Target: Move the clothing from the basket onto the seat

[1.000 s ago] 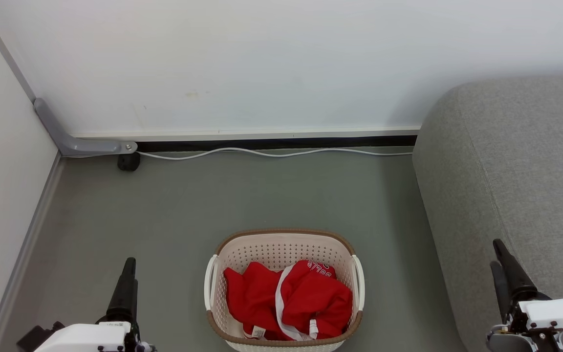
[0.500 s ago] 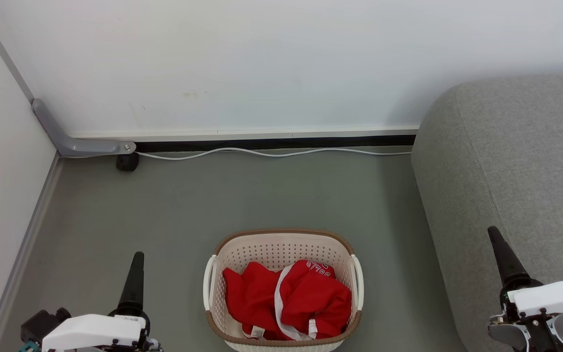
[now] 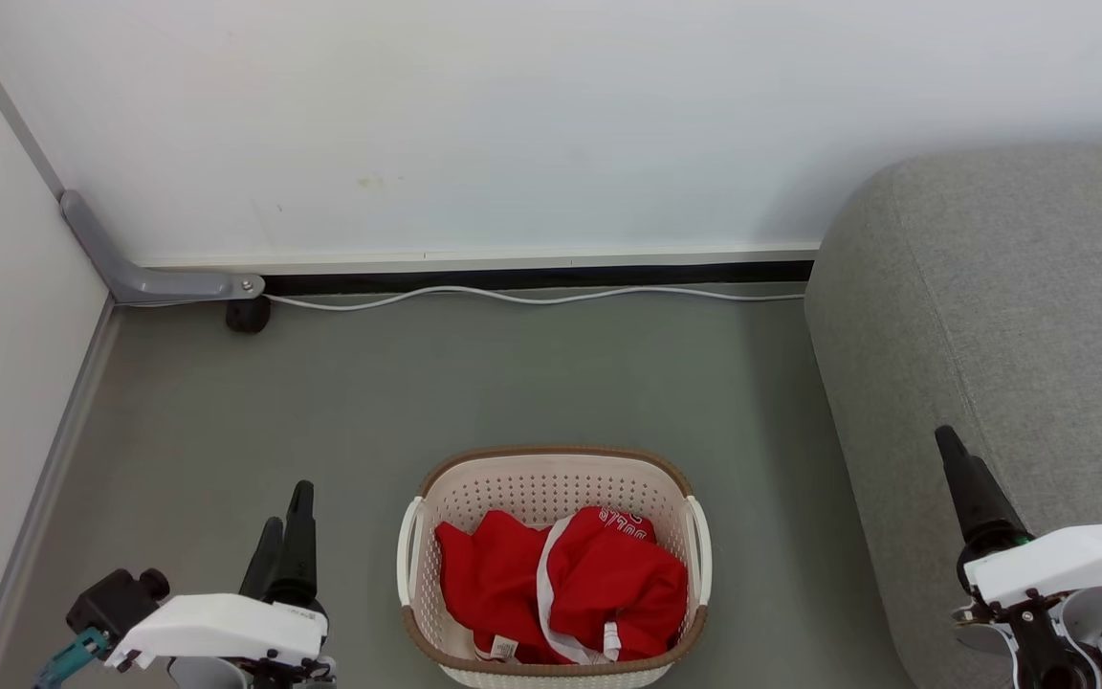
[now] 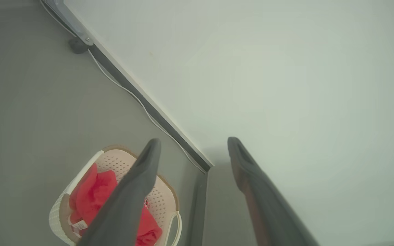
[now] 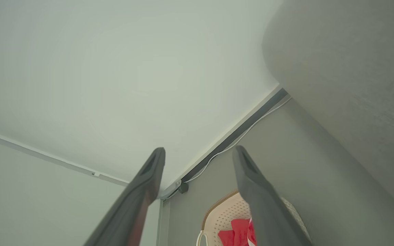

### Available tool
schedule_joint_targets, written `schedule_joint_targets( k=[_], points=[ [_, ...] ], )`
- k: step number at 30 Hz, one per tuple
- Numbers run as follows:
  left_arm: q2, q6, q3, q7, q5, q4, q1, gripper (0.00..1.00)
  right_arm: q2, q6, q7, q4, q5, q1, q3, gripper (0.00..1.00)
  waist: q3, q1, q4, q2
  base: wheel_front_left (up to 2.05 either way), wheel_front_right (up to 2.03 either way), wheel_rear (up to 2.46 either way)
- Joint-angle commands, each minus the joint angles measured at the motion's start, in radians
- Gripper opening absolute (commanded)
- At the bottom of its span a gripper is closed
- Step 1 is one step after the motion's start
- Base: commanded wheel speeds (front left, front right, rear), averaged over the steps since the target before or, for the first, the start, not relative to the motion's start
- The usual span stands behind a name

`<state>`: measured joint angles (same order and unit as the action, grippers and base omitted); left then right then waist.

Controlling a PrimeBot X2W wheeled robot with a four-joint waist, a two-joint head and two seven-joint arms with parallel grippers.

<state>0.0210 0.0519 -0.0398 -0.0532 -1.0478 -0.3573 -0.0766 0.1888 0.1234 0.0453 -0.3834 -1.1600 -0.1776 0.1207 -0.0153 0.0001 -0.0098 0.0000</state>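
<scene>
— Where's our clothing [image 3: 561,588]?
— Crumpled in the basket [image 3: 556,454], whose handles point left and right. The sofa [image 3: 1010,316] stands to the right, and a cable [image 3: 532,299] runs along the far wall.
— Our hands?
— Our left hand [image 4: 193,140] and right hand [image 5: 198,149] are spread wide, empty.

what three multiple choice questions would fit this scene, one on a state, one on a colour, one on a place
1. How do the fingers of the left gripper stand?
A) pressed together, empty
B) apart, holding nothing
C) clamped on a cup

2. What colour is the seat?
A) light grey
B) brown
C) blue

3. Where does the clothing lie?
A) on the seat
B) in the left gripper
C) in the basket

Answers:
1 B, the left wrist view shows a clear gap between the fingers with nothing in it.
2 A, its fabric is pale grey.
3 C, the red heap sits inside the basket's walls.
</scene>
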Motion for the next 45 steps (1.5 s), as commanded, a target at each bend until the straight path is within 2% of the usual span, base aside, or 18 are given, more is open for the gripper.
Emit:
schedule_joint_targets(
  k=[1, 21, 45],
  points=[
    [0.014, -0.013, 0.003, -0.012, 0.048, 0.022, -0.068, 1.00, 0.029, 0.005, 0.021, 0.016, 0.039, -0.054, 0.019, 1.00, -0.001, -0.0001, 0.000, 0.0000, 0.00, 0.00, 0.00],
    [0.019, -0.094, -0.067, -0.071, 0.348, 0.004, -0.105, 1.00, 0.080, 0.006, 0.079, -0.013, 0.276, -0.110, 0.091, 1.00, -0.009, -0.0001, -0.003, 0.0000, 0.00, 0.00, 0.00],
    [0.024, -0.171, -0.110, -0.142, 0.636, 0.005, -0.144, 1.00, 0.136, 0.006, 0.150, -0.040, 0.510, -0.179, 0.160, 1.00, -0.017, -0.0001, -0.010, 0.0000, 0.00, 0.00, 0.00]
  ],
)
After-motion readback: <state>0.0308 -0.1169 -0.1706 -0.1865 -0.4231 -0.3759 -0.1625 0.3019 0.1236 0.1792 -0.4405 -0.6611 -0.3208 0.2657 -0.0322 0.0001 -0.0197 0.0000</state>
